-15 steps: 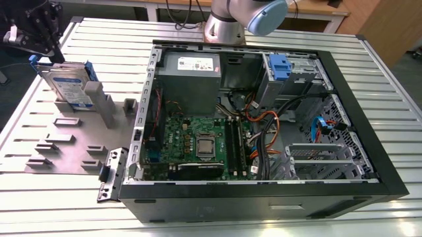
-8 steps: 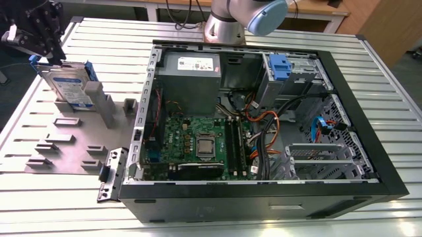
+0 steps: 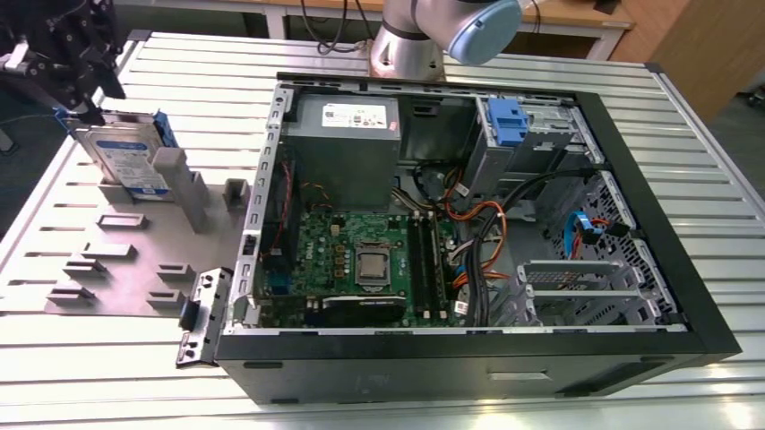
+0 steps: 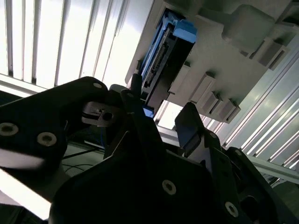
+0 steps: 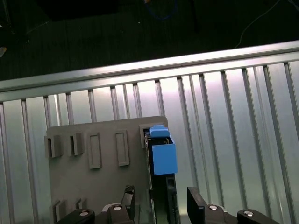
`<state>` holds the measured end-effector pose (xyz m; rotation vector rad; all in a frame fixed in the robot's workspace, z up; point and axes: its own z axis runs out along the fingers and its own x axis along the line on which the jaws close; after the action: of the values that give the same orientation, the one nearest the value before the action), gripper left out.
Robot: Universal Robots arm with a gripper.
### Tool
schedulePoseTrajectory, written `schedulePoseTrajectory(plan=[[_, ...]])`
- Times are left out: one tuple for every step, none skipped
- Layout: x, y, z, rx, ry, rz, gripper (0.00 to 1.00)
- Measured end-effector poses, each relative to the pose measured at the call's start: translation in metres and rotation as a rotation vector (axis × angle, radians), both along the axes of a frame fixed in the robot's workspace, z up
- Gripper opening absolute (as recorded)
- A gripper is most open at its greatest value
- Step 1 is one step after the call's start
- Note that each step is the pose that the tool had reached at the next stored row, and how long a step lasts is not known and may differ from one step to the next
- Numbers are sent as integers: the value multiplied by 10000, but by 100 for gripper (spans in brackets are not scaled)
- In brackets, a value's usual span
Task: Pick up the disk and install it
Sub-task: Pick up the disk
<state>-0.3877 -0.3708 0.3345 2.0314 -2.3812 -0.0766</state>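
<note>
hand (image 5: 161,191) hanging over the disk (image 3: 124,158), spread apart either side of it, not clamping | disk standing on edge in grey rack (image 3: 132,260) on counter (image 3: 107,367)

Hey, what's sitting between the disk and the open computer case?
In the exterior view, a tall grey post and a short grey block stand between the disk and the computer case.

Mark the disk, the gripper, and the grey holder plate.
disk (image 5: 163,157), first wrist view, blue carrier end.
gripper (image 5: 161,191), first wrist view, midway between fingertips.
grey holder plate (image 5: 105,186), first wrist view, bare face.
</note>
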Motion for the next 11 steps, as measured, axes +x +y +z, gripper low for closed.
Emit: schedulePoseTrajectory(plan=[[0, 0, 0, 0, 0, -1, 53], [0, 0, 0, 0, 1, 0, 53], [1, 0, 0, 0, 0, -1, 59], [1, 0, 0, 0, 0, 0, 59], [1, 0, -1, 0, 1, 0, 59], [1, 1, -5, 1, -2, 39, 59], [1, 0, -10, 1, -8, 98, 59], [0, 0, -18, 1, -18, 161, 59], [0, 0, -26, 1, -30, 235, 59], [0, 1, -34, 0, -40, 324, 59], [0, 0, -42, 0, -48, 427, 59]])
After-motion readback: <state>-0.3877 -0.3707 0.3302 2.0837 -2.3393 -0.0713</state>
